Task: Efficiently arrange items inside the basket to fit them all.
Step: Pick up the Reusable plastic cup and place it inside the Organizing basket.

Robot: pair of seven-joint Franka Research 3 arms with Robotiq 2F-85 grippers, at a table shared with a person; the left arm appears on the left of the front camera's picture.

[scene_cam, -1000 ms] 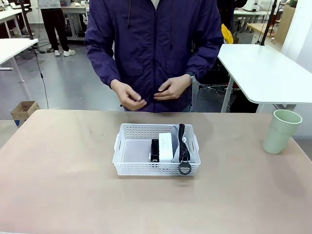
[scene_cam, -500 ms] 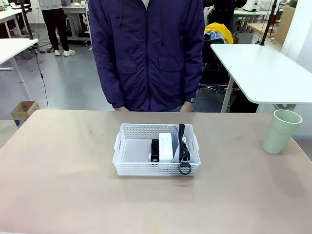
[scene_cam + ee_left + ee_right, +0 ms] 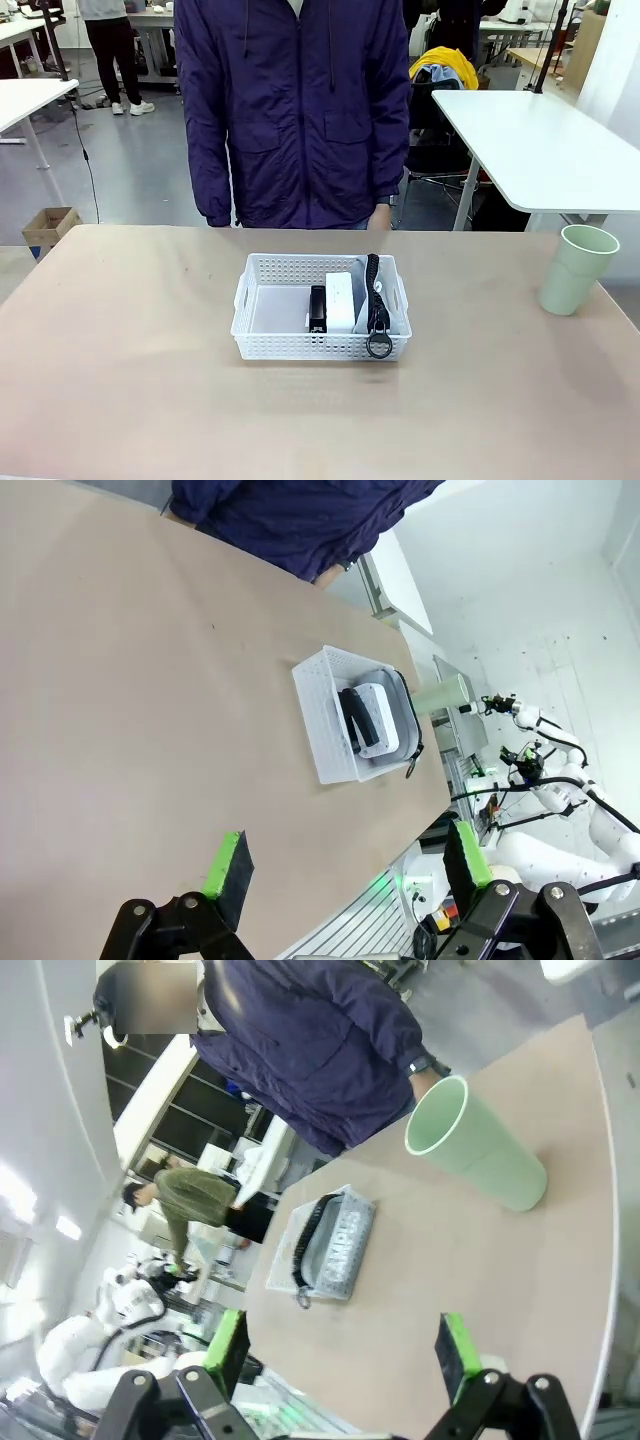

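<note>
**Person's hands are down; the cup stands outside the basket**

Since one second ago the person (image 3: 300, 110) has lowered both hands from in front of the jacket to the sides. The things on the table (image 3: 120, 380) have not moved.

You see the white basket (image 3: 290, 346) at the middle of the table. In its right half three items stand side by side. The black stapler (image 3: 317, 306) is at the left, the small white box (image 3: 340, 300) is just beside it, and the grey pouch (image 3: 393, 316) is against the right wall. The pouch's black strap (image 3: 374, 285) runs over it, and the ring (image 3: 379, 346) hangs over the near rim. The left half shows bare floor.

The pale green cup (image 3: 578, 268) stands upright at the far right of the table, well apart from the basket.

In its wrist view the left gripper (image 3: 346, 860) has its fingers spread wide above the table and holds nothing. The right gripper (image 3: 340, 1348) is also spread wide and holds nothing.
</note>
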